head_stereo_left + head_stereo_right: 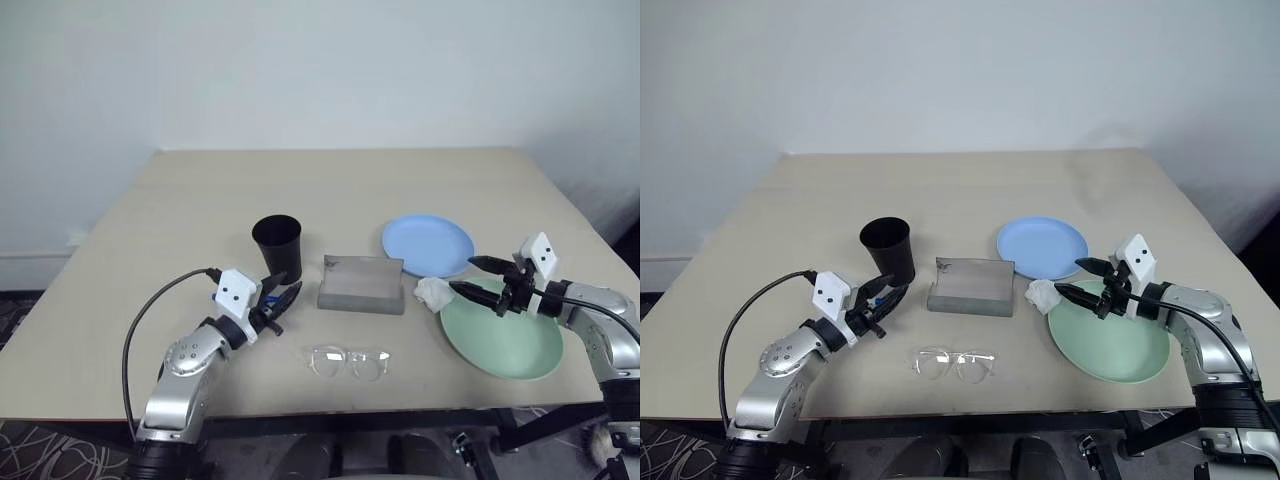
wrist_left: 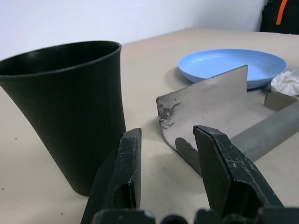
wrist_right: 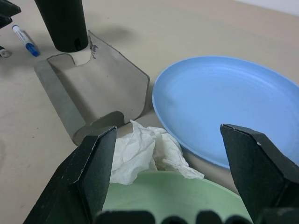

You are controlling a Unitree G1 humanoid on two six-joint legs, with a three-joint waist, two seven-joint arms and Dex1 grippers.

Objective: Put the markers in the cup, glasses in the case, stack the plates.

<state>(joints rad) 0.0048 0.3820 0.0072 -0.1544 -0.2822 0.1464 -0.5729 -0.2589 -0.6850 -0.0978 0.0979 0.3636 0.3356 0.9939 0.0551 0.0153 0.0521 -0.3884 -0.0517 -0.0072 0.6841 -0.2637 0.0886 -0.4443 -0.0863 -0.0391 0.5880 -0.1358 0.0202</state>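
Note:
The black cup (image 1: 277,246) stands upright left of centre. Just right of it lies the grey case (image 1: 362,285), its flap raised. A marker (image 3: 24,40) lies on the table by the cup's foot, beside my left gripper (image 1: 285,305), which is open, empty and points at the gap between cup and case. The clear glasses (image 1: 349,362) lie near the front edge. The blue plate (image 1: 428,245) sits behind the green plate (image 1: 502,335). My right gripper (image 1: 462,276) hovers open over the green plate's rim, pointing at the tissue.
A crumpled white tissue (image 1: 433,292) rests on the green plate's left rim, near the case's corner. The beige table (image 1: 330,190) has bare room at the back and far left. A black cable (image 1: 150,310) loops off my left arm.

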